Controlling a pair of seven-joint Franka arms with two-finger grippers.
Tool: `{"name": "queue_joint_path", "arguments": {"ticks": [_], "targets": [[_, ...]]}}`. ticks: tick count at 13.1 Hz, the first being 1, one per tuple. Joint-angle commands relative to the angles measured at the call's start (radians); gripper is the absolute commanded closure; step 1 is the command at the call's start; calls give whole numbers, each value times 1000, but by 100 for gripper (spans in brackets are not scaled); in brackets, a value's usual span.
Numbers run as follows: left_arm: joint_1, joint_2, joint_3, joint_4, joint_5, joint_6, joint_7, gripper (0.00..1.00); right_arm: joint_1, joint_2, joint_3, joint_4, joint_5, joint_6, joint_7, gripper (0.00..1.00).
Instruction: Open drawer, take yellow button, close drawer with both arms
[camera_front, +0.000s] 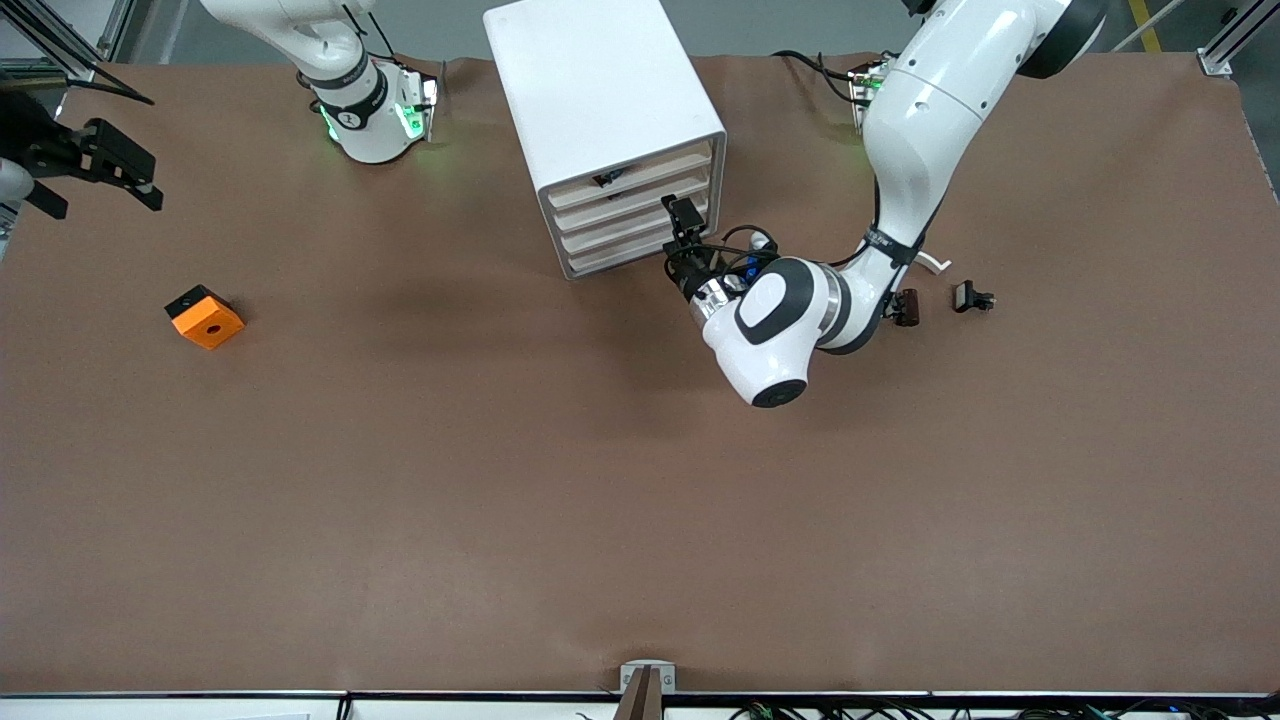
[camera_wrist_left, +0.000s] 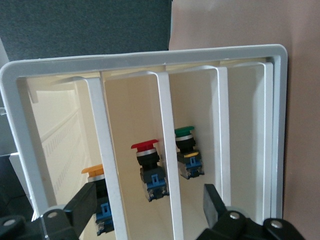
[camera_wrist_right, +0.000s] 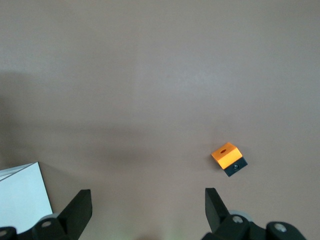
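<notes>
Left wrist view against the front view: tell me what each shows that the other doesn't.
Only the left wrist view: three push-buttons inside the cabinet, capped red, green and orange.
Only the front view: the orange block, two small dark parts and the right pincer, open, waiting at its end of the table.
Both: the white cabinet and the open left pincer at its front.

The left gripper (camera_wrist_left: 150, 210), fingers spread, faces the white cabinet (camera_wrist_left: 280, 125) holding red-capped (camera_wrist_left: 146, 145), green-capped (camera_wrist_left: 184, 131) and orange-capped (camera_wrist_left: 93, 170) buttons

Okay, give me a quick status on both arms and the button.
Left gripper open at the cabinet front. Right gripper open, waiting above bare table. Buttons visible inside, none held.
</notes>
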Motion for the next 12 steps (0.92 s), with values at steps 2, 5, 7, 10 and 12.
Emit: {"name": "queue_joint_path", "arguments": {"ticks": [2,5,7,10,12], "targets": [[-25,1,2,16,-15,-79,-42,15,31,29,-1,56,7,-12,11,0],[-25,-2,2,18,-16,-130,-40,26,97,26,-1,67,-4,-13,18,0],[-40,-1,0,15,-18,-136,-36,28,119,26,0,70,-3,-10,50,0],[-51,2,0,15,-21,-144,-33,39,189,28,5,72,-4,-12,187,0],[-52,2,-1,12,-21,-146,-33,57,202,28,5,70,-4,-12,210,0]]}}
